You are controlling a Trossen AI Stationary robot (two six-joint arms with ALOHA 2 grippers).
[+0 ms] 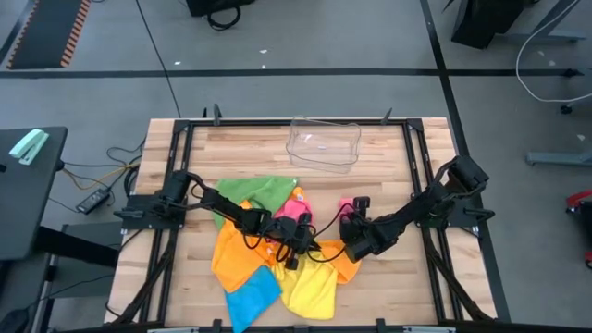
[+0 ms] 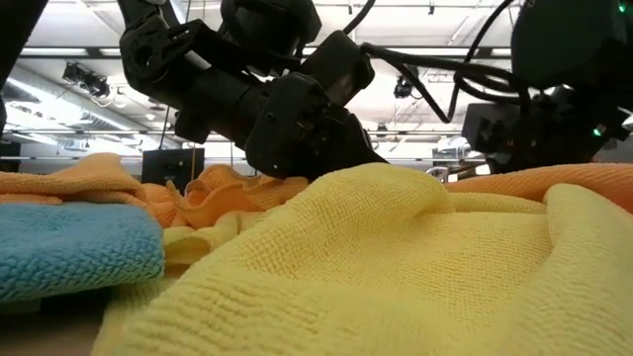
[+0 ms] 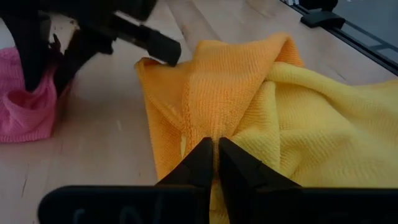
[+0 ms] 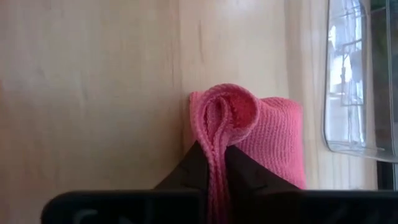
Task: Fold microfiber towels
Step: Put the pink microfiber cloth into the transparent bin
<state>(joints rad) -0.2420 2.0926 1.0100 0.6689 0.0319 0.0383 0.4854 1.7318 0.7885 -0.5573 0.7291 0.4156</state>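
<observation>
- Wooden slats of the table (image 1: pixel 388 162) carry a heap of microfiber towels (image 1: pixel 268 264) near its front edge.
- Left tool (image 3: pixel 214 163) is clamped on a fold of the orange towel (image 3: pixel 205 87), beside the yellow towel (image 3: pixel 336 118).
- Right tool (image 4: pixel 211 163) pinches a pink towel (image 4: pixel 273 134) near the clear tray (image 4: pixel 351 81).
- From table height, yellow cloth hides both tools' tips.

crumpled microfiber towels (image 1: pixel 277 250) heaped mid-table: green towel (image 1: pixel 257 194), pink towel (image 4: pixel 273 140) bunched, orange towel (image 3: pixel 211 87) overlapping yellow towel (image 2: pixel 396 267), blue towel (image 2: pixel 74 247) nearest the front edge.
</observation>
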